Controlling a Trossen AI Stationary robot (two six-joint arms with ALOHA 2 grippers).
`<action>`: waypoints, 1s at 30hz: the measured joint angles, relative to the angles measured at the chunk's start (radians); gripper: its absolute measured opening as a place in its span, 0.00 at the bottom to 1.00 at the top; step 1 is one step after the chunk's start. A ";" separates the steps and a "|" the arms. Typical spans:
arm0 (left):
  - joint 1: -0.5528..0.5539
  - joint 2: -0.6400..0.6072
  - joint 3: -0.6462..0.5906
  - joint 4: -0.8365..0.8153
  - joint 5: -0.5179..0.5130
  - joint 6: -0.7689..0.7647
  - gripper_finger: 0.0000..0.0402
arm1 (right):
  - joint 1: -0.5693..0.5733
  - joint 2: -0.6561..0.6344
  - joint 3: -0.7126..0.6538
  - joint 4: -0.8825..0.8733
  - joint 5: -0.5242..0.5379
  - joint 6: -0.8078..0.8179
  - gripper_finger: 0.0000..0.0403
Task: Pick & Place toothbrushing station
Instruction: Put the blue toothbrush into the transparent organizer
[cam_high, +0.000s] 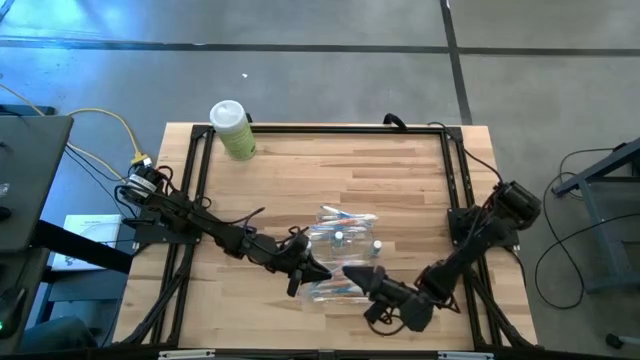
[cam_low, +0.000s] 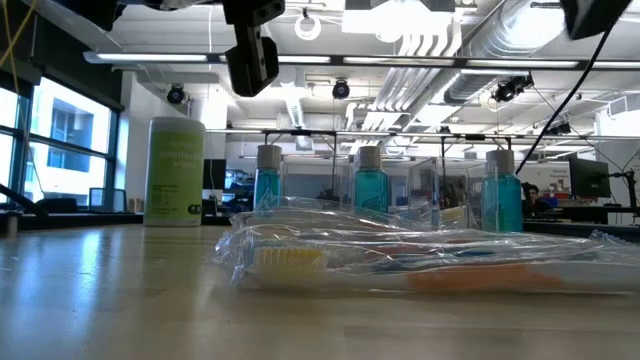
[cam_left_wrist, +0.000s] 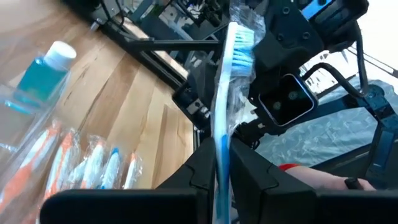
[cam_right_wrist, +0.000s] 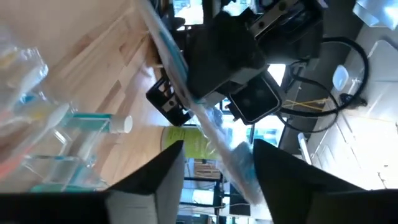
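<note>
toothbrushing station (cam_high: 343, 243): clear plastic holder pieces, slim blue- and orange-marked wrapped toothbrushes and small round white-capped tubes of blue liquid, lying at the lower centre of the high view on the pale wooden plank desk (cam_high: 400, 170). seen level in the low view as three blue tubes (cam_low: 369, 187) standing in a row behind a flat clear pack (cam_low: 420, 260) with yellowish bristles at its left end.

left claw (cam_high: 318, 271), just left of the station in the high view, closed on a slim blue-and-white wrapped toothbrush (cam_left_wrist: 225, 106); in the left wrist view, brush clamped between the dark fingers (cam_left_wrist: 249, 174), standing up with its blue bristles at the top of the frame.

right claw (cam_high: 352, 271), reaching in from the lower right of the high view, tip just beside the left claw. in the right wrist view, fingers (cam_right_wrist: 161, 171) parted, with the wrapped brush end between them, not pinched.

large pale green white-capped bottle (cam_high: 233, 129) upright at the upper left corner of the desk, well apart from the station; at the left of the low view too.
</note>
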 joint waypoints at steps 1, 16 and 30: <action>0.000 0.000 0.000 0.009 0.000 0.020 0.07 | 0.009 0.000 0.000 0.003 0.011 0.025 0.48; -0.115 -0.016 0.000 0.053 -0.235 0.599 0.07 | 0.086 0.000 0.000 0.032 0.085 0.472 0.48; -0.198 -0.016 0.000 0.085 -0.524 0.796 0.07 | -0.052 -0.011 0.000 0.139 -0.203 0.657 0.42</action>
